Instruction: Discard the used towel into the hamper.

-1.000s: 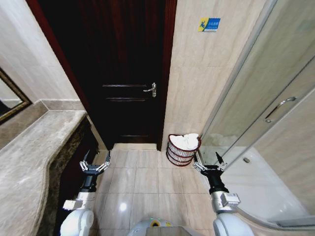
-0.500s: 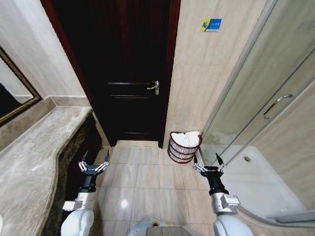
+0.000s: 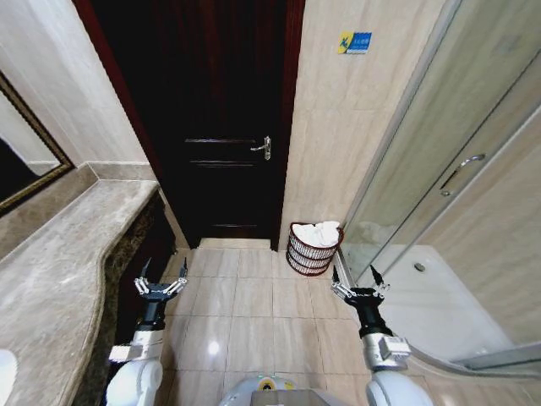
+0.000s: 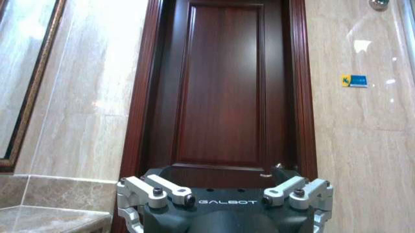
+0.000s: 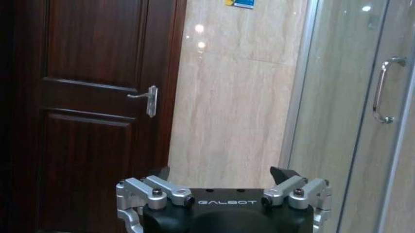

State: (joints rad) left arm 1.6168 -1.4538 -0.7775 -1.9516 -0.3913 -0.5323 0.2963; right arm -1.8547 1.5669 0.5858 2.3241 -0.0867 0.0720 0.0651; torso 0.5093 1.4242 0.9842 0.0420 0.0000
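Note:
The hamper [image 3: 314, 251], a small round reddish-brown openwork basket, stands on the floor against the tiled wall, between the door and the shower. A crumpled white towel [image 3: 319, 232] lies inside it, heaped up to the rim. My left gripper [image 3: 163, 273] is held low over the floor tiles near the counter, open and holding nothing. My right gripper [image 3: 356, 278] is likewise open and holding nothing, a short way in front of the hamper and slightly to its right. Both grippers point forward, and both are apart from the hamper.
A dark wooden door [image 3: 224, 144] with a metal handle [image 3: 263, 148] is shut straight ahead. A marble counter [image 3: 59, 271] runs along the left under a framed mirror [image 3: 25, 161]. A glass shower enclosure [image 3: 439, 211] and its curved base close off the right. Beige floor tiles [image 3: 254, 304] lie between.
The whole head view has shifted, so the camera moved; the hamper now looks slightly smaller and farther. Both grippers hold the same open pose, and the towel stays in the hamper.

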